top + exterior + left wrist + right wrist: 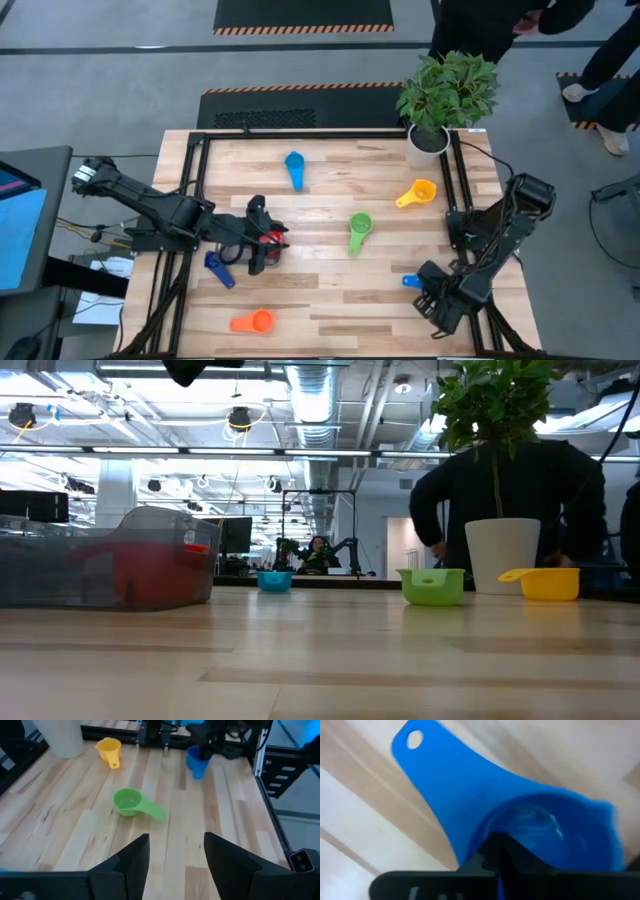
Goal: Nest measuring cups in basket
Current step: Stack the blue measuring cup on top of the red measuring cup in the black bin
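Note:
The dark grey basket (60,565) stands at the table's left, with the red cup (273,238) inside it. My left gripper (175,845) is open above the basket (262,262), touching nothing. My right gripper (428,286) is at the near right, shut on the blue cup (410,282). Lying loose on the table are the light blue cup (294,166), the green cup (359,229), the yellow cup (418,193), the dark blue cup (218,268) and the orange cup (252,321). My right gripper comes down from above onto the blue cup. Its fingers (485,857) meet on the bowl's rim (480,832), beside the root of the flat handle (435,775). The handle points away from the fingers. Whether the cup's base is off the table cannot be told.
A white plant pot (428,140) stands at the far right corner, behind the yellow cup. Black frame rails (195,190) run along the table's left, far and right sides. People stand beyond the far edge (500,490). Bare wood lies around the green cup.

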